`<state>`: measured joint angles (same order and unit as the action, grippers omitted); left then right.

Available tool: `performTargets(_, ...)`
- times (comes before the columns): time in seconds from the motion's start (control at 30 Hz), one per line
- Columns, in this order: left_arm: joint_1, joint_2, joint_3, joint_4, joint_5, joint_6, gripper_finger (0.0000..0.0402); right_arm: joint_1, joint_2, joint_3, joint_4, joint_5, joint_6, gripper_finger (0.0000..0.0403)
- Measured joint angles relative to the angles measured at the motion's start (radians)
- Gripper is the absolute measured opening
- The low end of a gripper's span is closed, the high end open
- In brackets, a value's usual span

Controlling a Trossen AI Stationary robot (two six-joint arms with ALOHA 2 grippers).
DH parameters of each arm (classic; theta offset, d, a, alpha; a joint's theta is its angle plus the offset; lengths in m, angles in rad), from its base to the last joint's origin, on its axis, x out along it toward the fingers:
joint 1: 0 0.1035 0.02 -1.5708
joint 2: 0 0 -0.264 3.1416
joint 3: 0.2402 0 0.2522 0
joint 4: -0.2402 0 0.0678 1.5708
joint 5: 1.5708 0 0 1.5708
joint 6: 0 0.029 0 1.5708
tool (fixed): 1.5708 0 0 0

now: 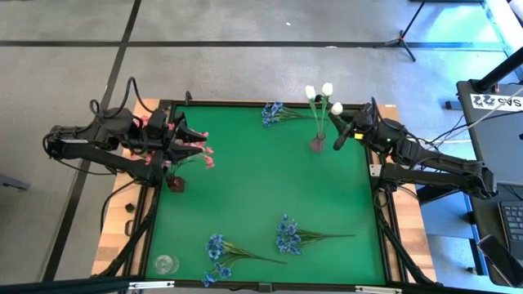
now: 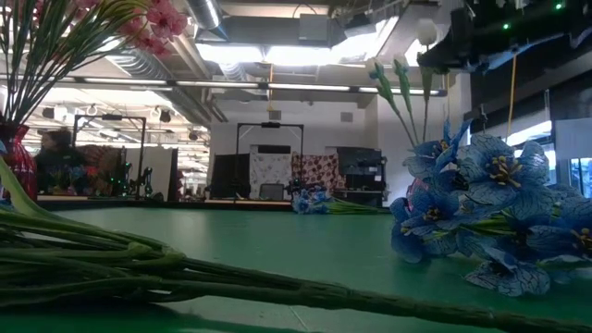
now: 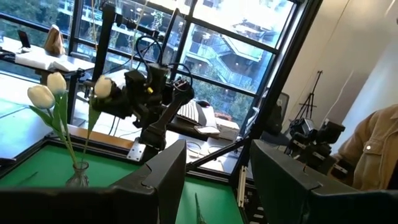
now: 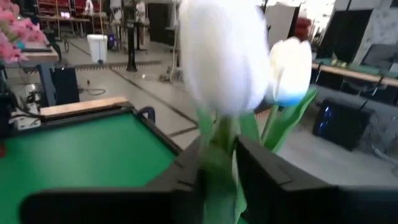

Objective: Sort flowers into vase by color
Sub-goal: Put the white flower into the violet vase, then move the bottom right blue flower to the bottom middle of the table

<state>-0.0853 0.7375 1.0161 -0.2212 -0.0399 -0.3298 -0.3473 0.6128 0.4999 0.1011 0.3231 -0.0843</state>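
Observation:
Two white tulips (image 1: 319,91) stand in a small dark vase (image 1: 317,144) near the table's far right. My right gripper (image 1: 338,139) is beside that vase, opening around a third white tulip (image 4: 224,56). Pink sprigs (image 1: 194,152) stand in a red vase (image 1: 176,183) at the left edge. My left gripper (image 3: 214,180) hovers open above them. One blue sprig (image 1: 274,113) lies at the far edge, and two more (image 1: 288,237) (image 1: 217,251) lie near the near edge. My right gripper is letting go of the white tulip's stem (image 4: 219,146) between its two fingers, just below the bud, among the green leaves. The fingers come from the table's right side, slanting. The bud stands upright above them. Whether the stem's lower end is in the dark vase, I cannot tell.
An empty clear glass vase (image 1: 166,264) stands at the near left corner. The green mat's middle (image 1: 261,180) is bare. In the low view the blue blossoms (image 2: 481,213) and long green stems (image 2: 111,264) lie close to the near edge. A person's tan sleeve (image 3: 373,149) shows beyond the table.

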Motion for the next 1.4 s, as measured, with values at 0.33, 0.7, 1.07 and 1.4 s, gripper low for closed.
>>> performTargets(0.33,0.000,-0.007,0.000,-0.002,0.000,0.000,0.0174,0.000,0.000,0.206,-0.304,-0.002,0.034,0.0215)
performTargets(0.7,0.000,-0.007,0.000,0.005,0.000,-0.014,0.0174,0.000,0.040,0.527,-0.494,-0.073,0.116,0.0243)
performTargets(1.07,0.000,0.014,0.000,0.052,0.003,-0.065,0.0174,0.000,0.074,0.620,-0.490,-0.063,0.170,0.0241)
performTargets(1.4,0.000,0.015,0.000,0.191,-0.009,-0.001,0.0174,0.000,0.135,0.622,-0.366,-0.063,0.182,0.0241)
